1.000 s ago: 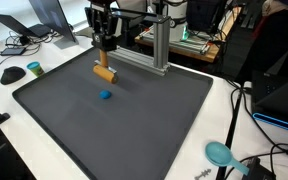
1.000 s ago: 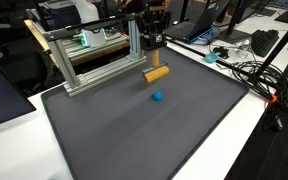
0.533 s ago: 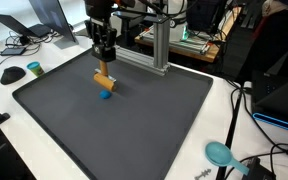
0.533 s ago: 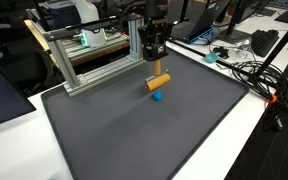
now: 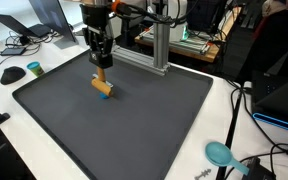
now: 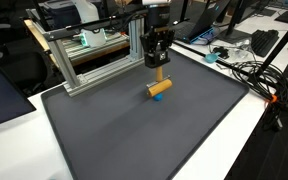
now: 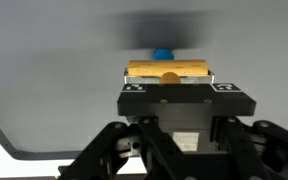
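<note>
One wooden roller pinched over a blue piece

Nearest the wrist view's lens, the gripper (image 7: pixel 170 78) had its jaws closed on the handle of a wooden roller (image 7: pixel 167 69), which lay crosswise beyond them. Just beyond the roller, at 12 o'clock, a small blue piece (image 7: pixel 163 55) showed on the dark grey mat (image 7: pixel 54 90).

In both exterior views the gripper (image 5: pixel 101 76) (image 6: pixel 159 77) hung straight down from the arm, with the wooden roller (image 5: pixel 102 86) (image 6: pixel 160 88) tilted at its tips, low over the mat. The blue piece (image 5: pixel 107 95) (image 6: pixel 155 97) peeked out from under the roller's lower end, at about 5 o'clock of the roller in an exterior view and about 7 o'clock in the opposite one. Whether the roller and the piece touched could not be told.

The mat (image 5: pixel 134 130) (image 6: pixel 144 140) covered most of a white table (image 5: pixel 44 140). A metal frame (image 5: pixel 160 45) (image 6: pixel 89 65) stood on the mat's far edge, at about 2 o'clock of the gripper in an exterior view. Well apart, a teal scoop (image 5: pixel 219 153) lay on the table at 4 o'clock, a dark mouse (image 5: pixel 12 74) at 9 o'clock, and a laptop (image 5: pixel 54 20) farthest off at 10 o'clock.
</note>
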You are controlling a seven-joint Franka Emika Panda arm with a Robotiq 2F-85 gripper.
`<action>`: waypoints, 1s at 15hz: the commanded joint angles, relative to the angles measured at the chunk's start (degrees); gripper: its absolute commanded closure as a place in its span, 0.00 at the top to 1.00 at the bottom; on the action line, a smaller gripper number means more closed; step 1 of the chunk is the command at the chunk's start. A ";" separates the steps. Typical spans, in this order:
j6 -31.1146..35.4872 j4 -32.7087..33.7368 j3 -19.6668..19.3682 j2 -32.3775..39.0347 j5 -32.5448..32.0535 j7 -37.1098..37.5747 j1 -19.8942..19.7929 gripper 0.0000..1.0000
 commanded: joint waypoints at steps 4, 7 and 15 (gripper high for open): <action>-0.40 2.44 -1.42 2.40 2.18 -1.92 0.88 0.22; -0.84 2.78 -1.47 3.07 2.27 -1.94 0.92 0.22; -2.97 3.15 -1.51 4.01 2.47 -2.65 1.03 0.22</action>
